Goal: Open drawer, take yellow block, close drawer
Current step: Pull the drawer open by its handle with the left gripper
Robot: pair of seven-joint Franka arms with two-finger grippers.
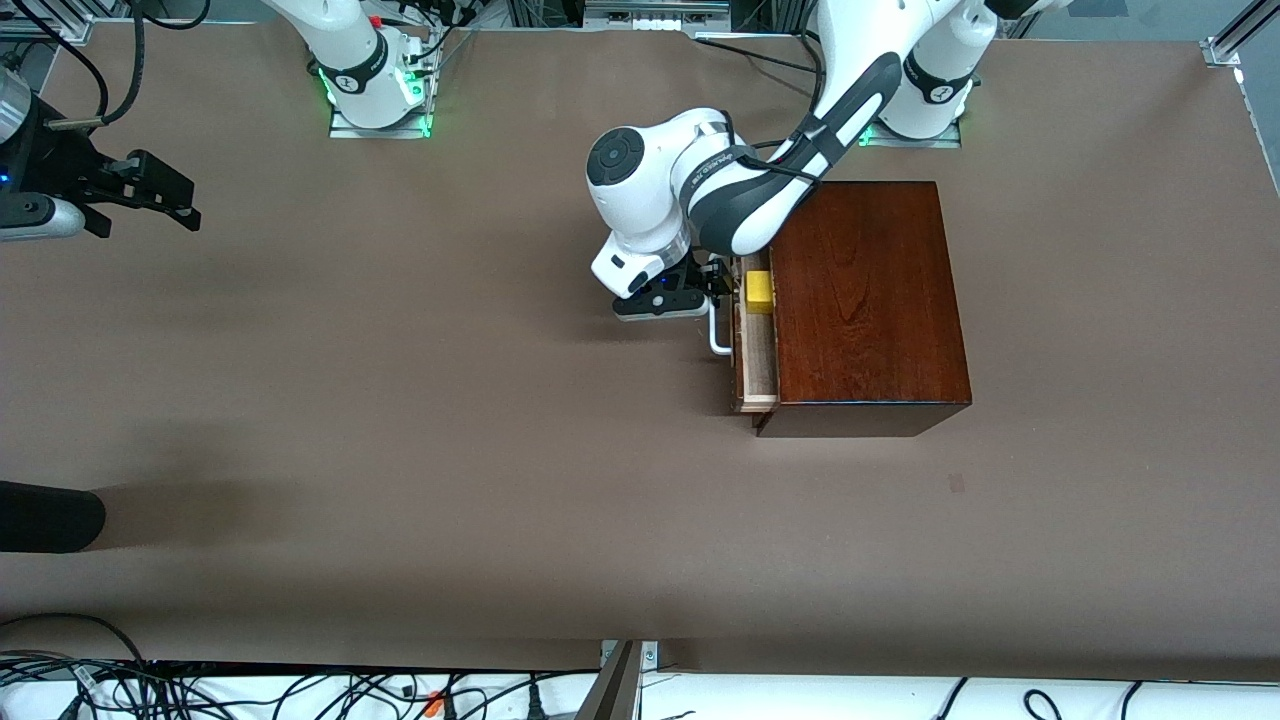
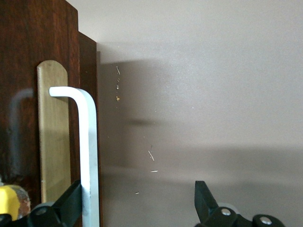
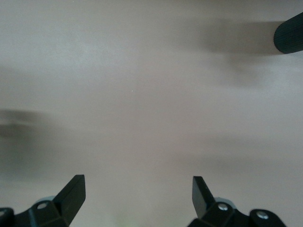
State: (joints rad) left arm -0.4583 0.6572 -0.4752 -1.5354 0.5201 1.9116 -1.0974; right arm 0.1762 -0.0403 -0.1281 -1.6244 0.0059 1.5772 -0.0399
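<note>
1. Straddling the white handle (image 2: 88,156), the left gripper (image 1: 712,283) sits at the front of the drawer (image 1: 757,350), its fingers (image 2: 71,203) spread wide, one of them against the bar, nothing clamped between them.
2. Pulled only a little way out of the dark wooden box (image 1: 865,305), the drawer shows a narrow strip of its pale inside.
3. Resting in that strip, about midway along it, is the yellow block (image 1: 759,291), just beside the left gripper and free of it.
4. Waiting over bare brown table (image 1: 400,420) at the right arm's end, well apart from the box, the right gripper (image 1: 150,190) hangs with its fingers (image 3: 73,191) wide apart and holding nothing.
</note>
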